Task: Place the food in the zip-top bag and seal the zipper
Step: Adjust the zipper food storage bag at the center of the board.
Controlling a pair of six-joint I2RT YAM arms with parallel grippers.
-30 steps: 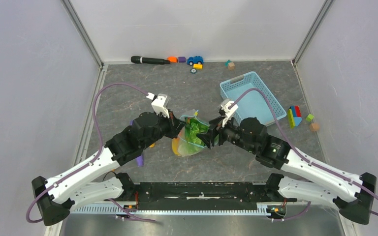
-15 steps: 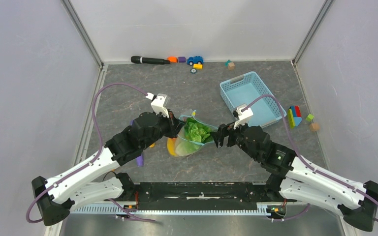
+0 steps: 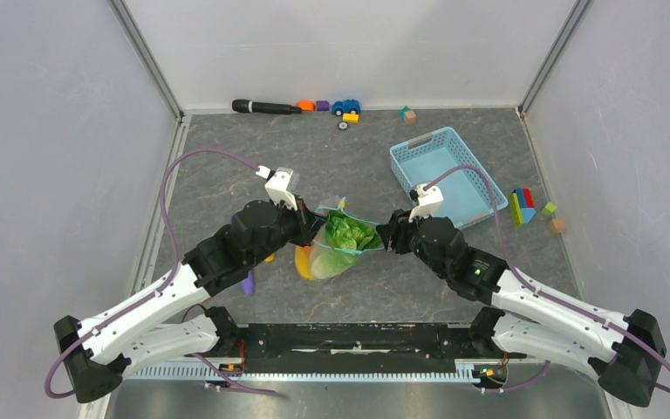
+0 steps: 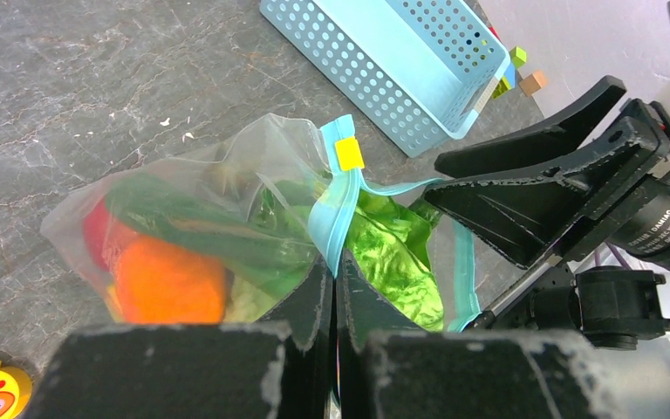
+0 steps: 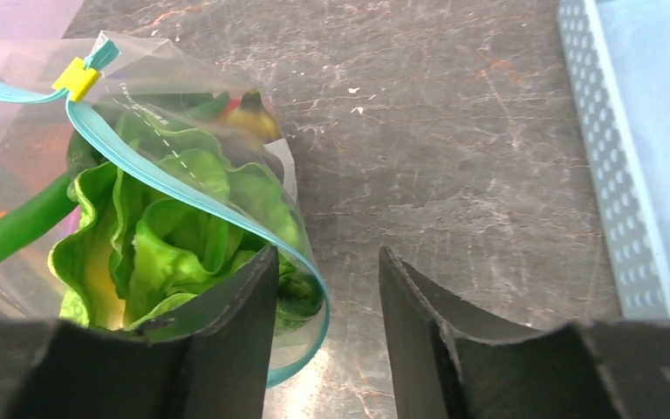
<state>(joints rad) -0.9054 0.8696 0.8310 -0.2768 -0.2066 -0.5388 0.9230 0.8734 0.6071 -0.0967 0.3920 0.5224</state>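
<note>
Grey stone-patterned table [image 3: 227,157], centre: our left gripper [image 4: 333,284] is pinching the zipper [image 4: 327,223] of the zip-top bag [image 3: 324,260]; our right gripper [image 5: 327,262], jaws half open, is straddling its rim. We are risking a jammed seal: 1 lettuce [image 5: 174,227] is bulging through the mouth.

This is a robot test cell in a lab, not a home or a shop. Two black-and-white arms [image 3: 174,288] are bolted to a metal rail [image 3: 349,336] at the near edge of a grey stone-patterned desk [image 3: 227,166], with purple cables [image 3: 174,175] looping from their wrists. Plain pale panels [image 3: 52,131] on metal posts [image 3: 144,57] wall the desk in. The props are playthings. A toy car [image 3: 345,106] lies far beyond the left end effector [image 4: 333,275]. A light-blue basket [image 3: 440,153] and coloured blocks [image 3: 523,208] sit beyond and to the right of the right end effector [image 5: 327,262]. A clear bag [image 3: 340,240] of toy food sits between the two.
</note>
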